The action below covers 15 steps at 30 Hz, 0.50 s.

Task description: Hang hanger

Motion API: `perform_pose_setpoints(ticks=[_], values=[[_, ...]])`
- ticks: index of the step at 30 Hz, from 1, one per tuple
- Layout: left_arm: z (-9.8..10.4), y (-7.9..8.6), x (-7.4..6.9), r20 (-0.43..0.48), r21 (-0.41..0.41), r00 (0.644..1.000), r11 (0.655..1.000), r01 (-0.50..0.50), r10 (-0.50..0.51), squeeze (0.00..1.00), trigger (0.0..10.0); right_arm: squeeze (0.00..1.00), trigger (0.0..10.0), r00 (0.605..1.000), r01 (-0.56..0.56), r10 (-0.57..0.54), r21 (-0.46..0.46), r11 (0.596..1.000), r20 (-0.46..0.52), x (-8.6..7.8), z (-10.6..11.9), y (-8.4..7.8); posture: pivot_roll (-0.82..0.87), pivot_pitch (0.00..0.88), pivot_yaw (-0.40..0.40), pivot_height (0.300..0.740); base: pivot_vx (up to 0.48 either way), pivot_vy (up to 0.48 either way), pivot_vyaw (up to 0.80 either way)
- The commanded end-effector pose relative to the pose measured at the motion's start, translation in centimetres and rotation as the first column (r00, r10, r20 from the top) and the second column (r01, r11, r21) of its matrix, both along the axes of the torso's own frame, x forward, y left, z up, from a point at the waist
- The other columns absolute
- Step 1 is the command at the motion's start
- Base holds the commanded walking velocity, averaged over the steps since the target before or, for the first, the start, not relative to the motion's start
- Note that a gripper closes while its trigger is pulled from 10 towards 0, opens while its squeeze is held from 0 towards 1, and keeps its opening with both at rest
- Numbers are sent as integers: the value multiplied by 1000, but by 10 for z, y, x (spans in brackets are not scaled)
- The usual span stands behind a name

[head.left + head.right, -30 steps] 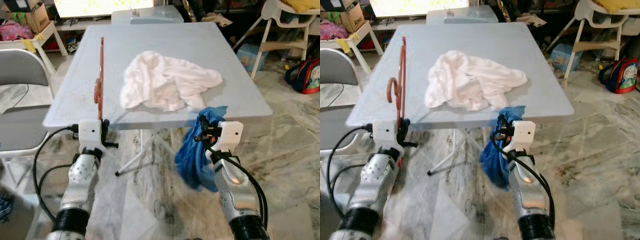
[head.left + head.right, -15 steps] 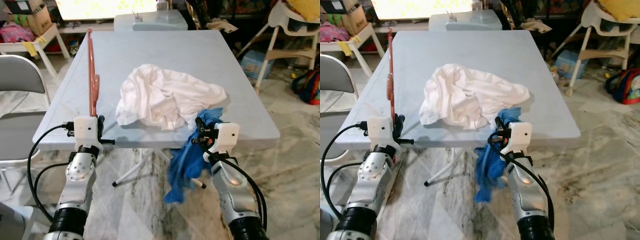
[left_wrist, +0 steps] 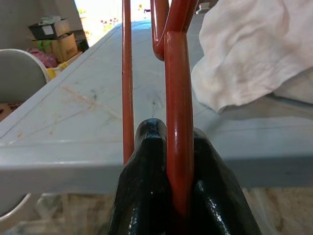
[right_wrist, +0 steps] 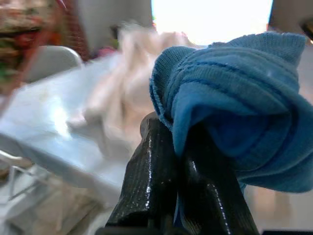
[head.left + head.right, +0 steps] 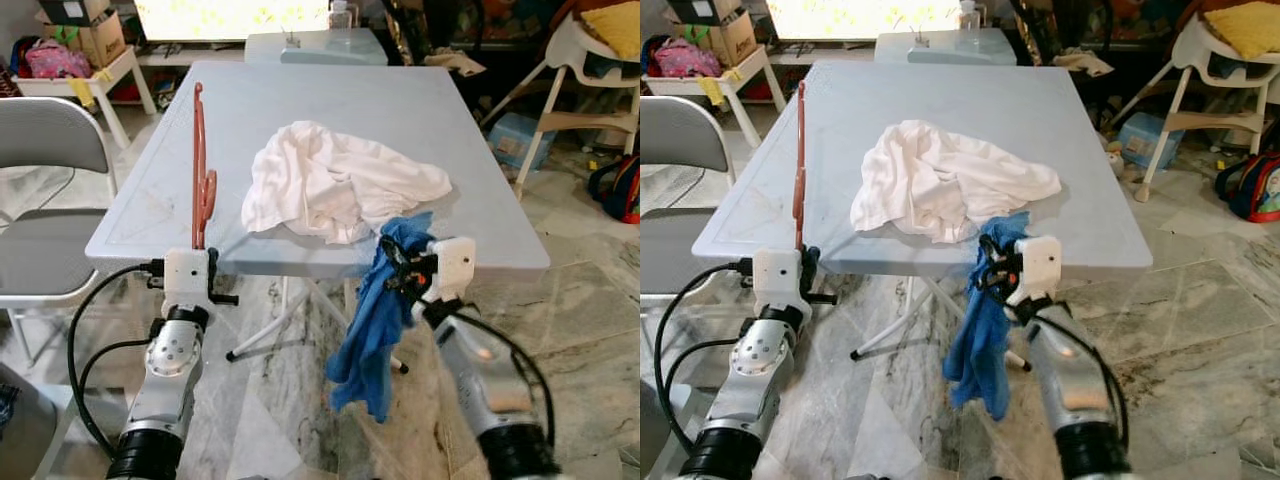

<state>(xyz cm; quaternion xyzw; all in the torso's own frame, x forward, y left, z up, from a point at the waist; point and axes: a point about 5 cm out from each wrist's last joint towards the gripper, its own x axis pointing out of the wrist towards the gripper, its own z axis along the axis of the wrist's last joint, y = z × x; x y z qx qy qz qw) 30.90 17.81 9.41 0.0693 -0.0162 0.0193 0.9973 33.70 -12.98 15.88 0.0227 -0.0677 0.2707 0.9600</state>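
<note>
Here: left gripper [image 5: 200,262] jaws clamped on one thin orange-red plastic hanger [image 5: 201,165] standing upright at the grey counter's [image 5: 330,95] 7 o'clock edge | left wrist view shows hook, top cut off | right gripper [image 5: 398,268] jaws pinch one blue knit cloth [image 5: 375,320] hanging at 5 o'clock | one crumpled white cloth [image 5: 335,182] at centre | right wrist background blurred

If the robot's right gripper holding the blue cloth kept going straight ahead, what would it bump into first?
Probably the crumpled white cloth on the grey table: the right gripper, shut on the blue cloth, points over the table's edge toward it, though depth is unclear.
</note>
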Motion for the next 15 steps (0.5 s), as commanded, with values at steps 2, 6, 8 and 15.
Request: perform_pose_setpoints(ticks=[2, 6, 8, 15], values=[[5, 1, 0, 16, 11, 1000, 1000, -8, 8, 0, 10000, 0, 10000, 992, -109, 110, -21, 994, 61, 22, 39, 7, 127, 110, -6, 740, 0, 0, 0], [4, 1, -1, 15, 9, 1000, 1000, -14, 13, 0, 10000, 0, 10000, 986, -144, 147, -34, 989, 76, 42, 69, 9, 131, 110, -14, 740, 0, 0, 0], [4, -1, -2, 16, 6, 1000, 1000, -17, 17, 0, 10000, 0, 10000, 984, -151, 153, -33, 988, 87, 55, 93, 10, 137, 112, -21, 740, 0, 0, 0], [1, -3, -8, 13, -7, 1000, 1000, -27, 27, 0, 10000, 0, 10000, 993, -107, 114, -206, 973, 23, 81, 161, 12, 167, 119, -46, 740, 0, 0, 0]])
